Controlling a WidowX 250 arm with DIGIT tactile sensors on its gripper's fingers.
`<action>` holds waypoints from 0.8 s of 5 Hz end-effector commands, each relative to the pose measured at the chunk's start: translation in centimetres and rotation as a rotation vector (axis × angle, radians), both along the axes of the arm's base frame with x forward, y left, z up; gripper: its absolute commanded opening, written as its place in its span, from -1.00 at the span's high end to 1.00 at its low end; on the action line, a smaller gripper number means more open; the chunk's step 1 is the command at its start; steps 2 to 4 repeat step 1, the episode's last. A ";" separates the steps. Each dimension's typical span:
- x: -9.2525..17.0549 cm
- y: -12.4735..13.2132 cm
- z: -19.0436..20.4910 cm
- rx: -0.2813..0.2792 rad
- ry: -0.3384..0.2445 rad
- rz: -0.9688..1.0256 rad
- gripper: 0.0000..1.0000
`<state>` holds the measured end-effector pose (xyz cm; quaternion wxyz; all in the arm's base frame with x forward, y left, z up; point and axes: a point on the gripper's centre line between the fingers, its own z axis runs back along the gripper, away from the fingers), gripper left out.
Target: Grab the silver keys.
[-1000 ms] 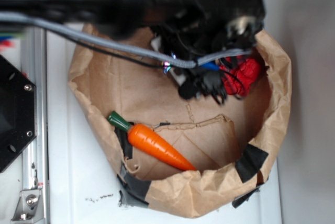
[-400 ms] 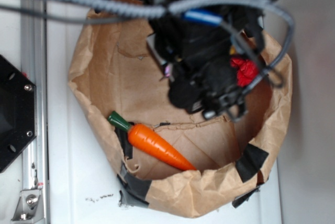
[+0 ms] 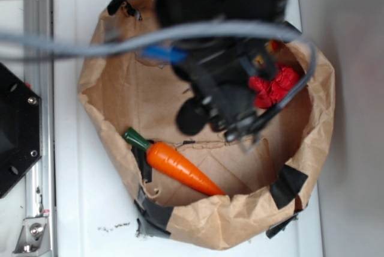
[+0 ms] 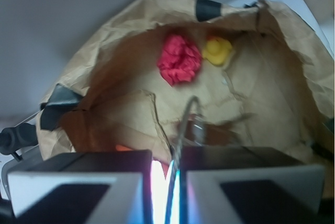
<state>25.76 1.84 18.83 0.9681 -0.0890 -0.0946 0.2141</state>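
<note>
The silver keys [image 4: 197, 128] hang from a thin wire ring [image 4: 183, 122] that runs down between my fingers in the wrist view. My gripper [image 4: 166, 182] is shut on that ring, with only a narrow bright slit left between the jaws. The keys dangle above the brown paper floor of the bag [image 4: 125, 114]. In the exterior view my gripper [image 3: 240, 130] hovers blurred over the middle of the bag [image 3: 105, 104], and the arm hides the keys there.
An orange toy carrot [image 3: 179, 167] lies at the bag's front left. A red crumpled thing [image 3: 273, 87] [image 4: 179, 59] and a small yellow toy [image 4: 217, 50] sit at the bag's right side. Black tape [image 3: 290, 185] patches the rim. A metal rail [image 3: 39, 119] runs along the left.
My arm has risen higher over the bag, with only a small shift sideways. It now looks larger and more blurred in the exterior view.
</note>
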 end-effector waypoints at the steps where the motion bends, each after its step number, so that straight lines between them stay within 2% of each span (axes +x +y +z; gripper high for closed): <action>1: -0.4 1.1 0.3 0.117 -0.079 -0.009 1.00; 4: -0.4 1.1 0.3 0.117 -0.079 -0.009 1.00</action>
